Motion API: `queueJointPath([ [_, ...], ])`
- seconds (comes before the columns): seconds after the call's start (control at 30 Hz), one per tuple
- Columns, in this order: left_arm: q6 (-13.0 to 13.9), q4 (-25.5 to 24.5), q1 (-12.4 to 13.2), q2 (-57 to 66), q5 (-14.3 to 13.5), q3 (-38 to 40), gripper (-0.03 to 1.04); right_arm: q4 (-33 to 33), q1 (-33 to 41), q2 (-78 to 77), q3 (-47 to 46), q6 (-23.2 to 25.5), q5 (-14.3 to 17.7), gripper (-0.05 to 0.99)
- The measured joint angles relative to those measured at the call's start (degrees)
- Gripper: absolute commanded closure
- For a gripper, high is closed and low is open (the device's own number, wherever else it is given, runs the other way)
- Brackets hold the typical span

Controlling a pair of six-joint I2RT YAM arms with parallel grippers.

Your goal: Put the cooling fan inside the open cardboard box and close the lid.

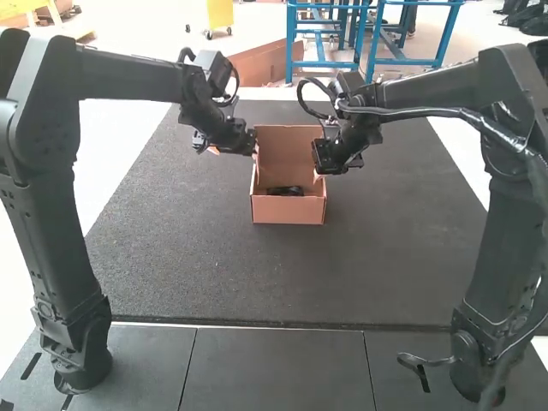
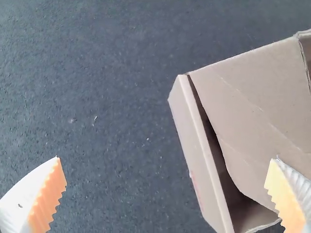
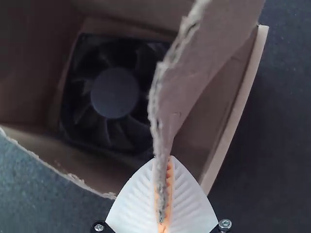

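Dark mat (image 1: 171,248) covered table (image 1: 274,368), cooling fan (image 3: 115,94) lay inside cardboard box (image 1: 288,208), left pincer (image 1: 233,142) stood wide apart at its ten o'clock, right pincer (image 3: 163,167) clamped on flap (image 3: 204,63).

Two arms are standing over the scene, the left arm (image 1: 51,171) and the right arm (image 1: 514,188). Each is carrying one gripper, the left gripper (image 1: 240,144) and the right gripper (image 1: 325,164), two in all. Each gripper is showing two white ribbed fingers (image 2: 29,208), making four. One cardboard box (image 1: 288,208) is sitting on one dark mat (image 1: 171,223), and one cooling fan (image 3: 115,92) is lying inside it.
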Motion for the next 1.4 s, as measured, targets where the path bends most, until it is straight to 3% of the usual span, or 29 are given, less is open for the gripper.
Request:
queueJointPath([
  [0.27,0.0,-0.15,-1.05,-0.02,0.26,-0.96,0.04,-0.2,0.0,0.0,-0.11,-0.13,0.2,0.95],
  [0.83,1.03,-2.86,-1.16,-5.62,0.17,-4.61,0.04,-2.38,0.11,-1.18,-2.45,-3.74,4.79,0.95],
  [0.87,1.2,-3.06,-1.16,-5.64,0.04,-4.59,0.04,-2.38,0.15,-1.18,-2.47,-3.93,5.01,0.92],
  [1.2,1.99,-5.29,-0.83,-8.02,-1.55,-4.66,0.04,-3.48,0.42,-1.42,-2.45,-4.11,6.05,0.1],
  [1.27,2.05,-5.31,-0.44,-8.81,-2.19,-4.94,0.04,-4.13,0.44,-1.95,-2.45,-4.0,6.1,0.02],
  [1.4,2.25,-5.05,1.18,-9.75,-4.13,-6.47,0.04,-5.27,0.42,-4.04,-2.45,-4.0,5.86,0.02],
])
